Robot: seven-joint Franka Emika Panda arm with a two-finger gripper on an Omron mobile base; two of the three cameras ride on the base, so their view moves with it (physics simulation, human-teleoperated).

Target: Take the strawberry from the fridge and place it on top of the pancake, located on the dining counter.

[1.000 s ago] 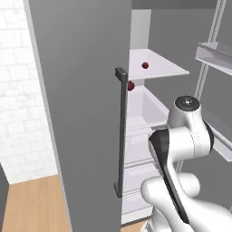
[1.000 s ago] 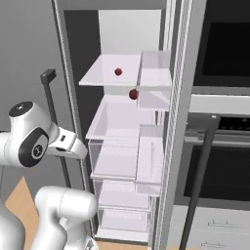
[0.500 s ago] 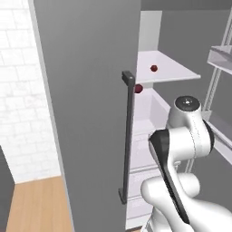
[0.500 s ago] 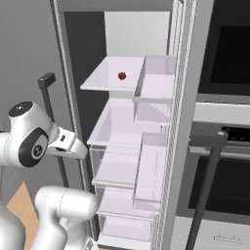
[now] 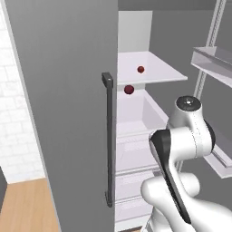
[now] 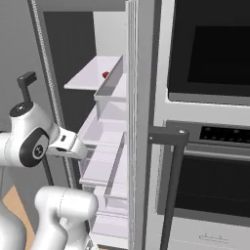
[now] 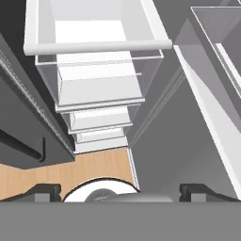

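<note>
Fridge (image 5: pixel 68 90) open | strawberry (image 5: pixel 141 69) on shelf | fingers (image 7: pixel 120 190) spread, well below

A: How does the white Franka Panda arm with dark joints (image 5: pixel 181 149) stand?

B: Folded. Its upper link rises from the base, bends at a rounded elbow with a dark cap, and the forearm slants back downward.

A: And the two-finger gripper with small dark tips (image 7: pixel 120 190)?

B: Its tips sit far apart at the two lower corners of the hand view, spread wide with nothing between them.
</note>
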